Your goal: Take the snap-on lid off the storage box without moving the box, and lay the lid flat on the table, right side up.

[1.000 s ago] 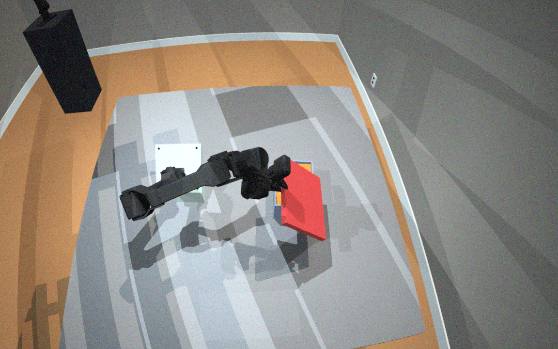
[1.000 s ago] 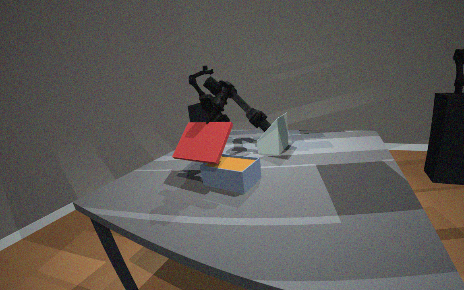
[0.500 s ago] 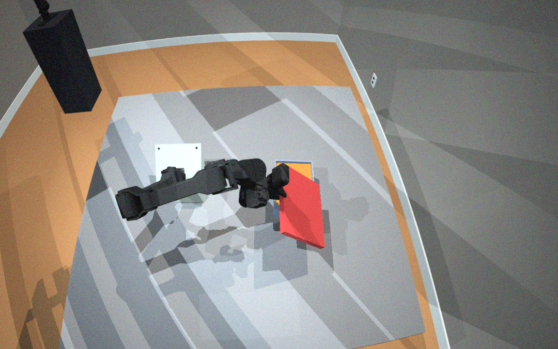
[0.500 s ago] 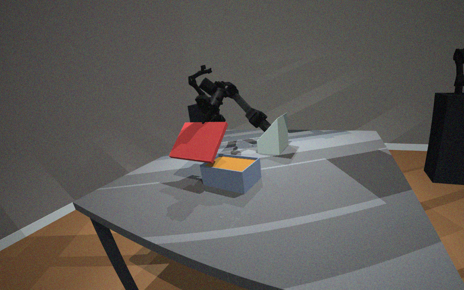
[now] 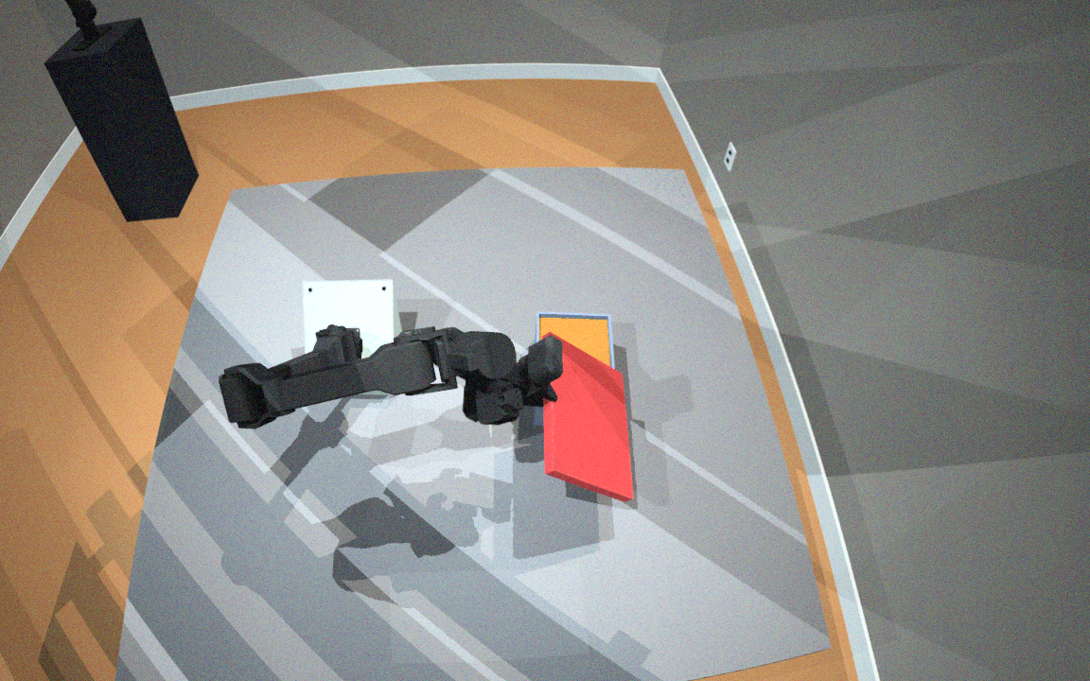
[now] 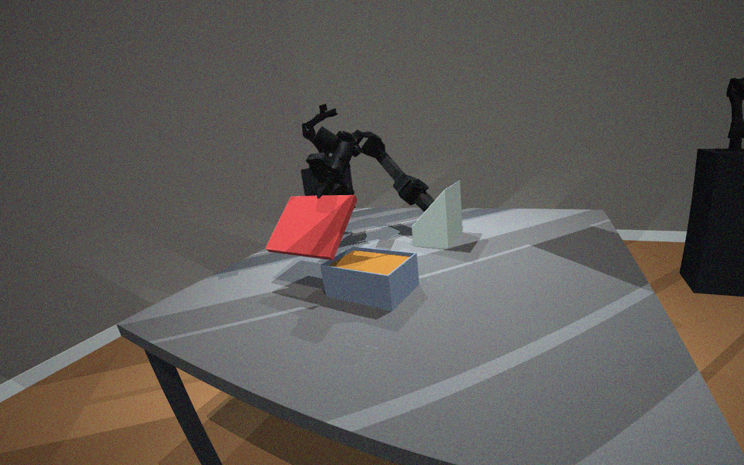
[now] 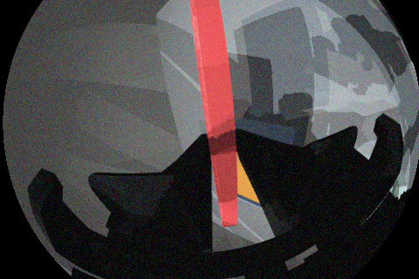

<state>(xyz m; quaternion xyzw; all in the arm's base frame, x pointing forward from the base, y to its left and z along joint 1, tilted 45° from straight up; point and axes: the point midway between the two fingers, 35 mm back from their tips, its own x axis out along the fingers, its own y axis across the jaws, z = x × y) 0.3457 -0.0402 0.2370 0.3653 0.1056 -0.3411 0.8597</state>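
The red lid [image 5: 588, 423] [image 6: 312, 225] [image 7: 215, 65] is off the box and held in the air, steeply tilted. My gripper [image 5: 551, 391] [image 6: 320, 195] [image 7: 220, 138] is shut on the lid's upper edge; in the wrist view the lid stands edge-on between the fingers. The blue storage box [image 6: 357, 287] [image 7: 271, 132] [image 5: 580, 332] stands upright and open on the table, with an orange inside [image 6: 372, 263]. In the top view the lid covers part of the box. In the exterior view the lid's lower corner appears close to the box's rim; whether they touch I cannot tell.
A pale green wedge-shaped block [image 5: 349, 306] [image 6: 453, 216] stands on the grey table [image 5: 464, 219] [image 6: 478, 323] by the arm's base. A black pedestal [image 5: 125, 127] [image 6: 724, 222] with another dark arm stands beyond the table. A second dark pedestal shows behind my arm in the exterior view.
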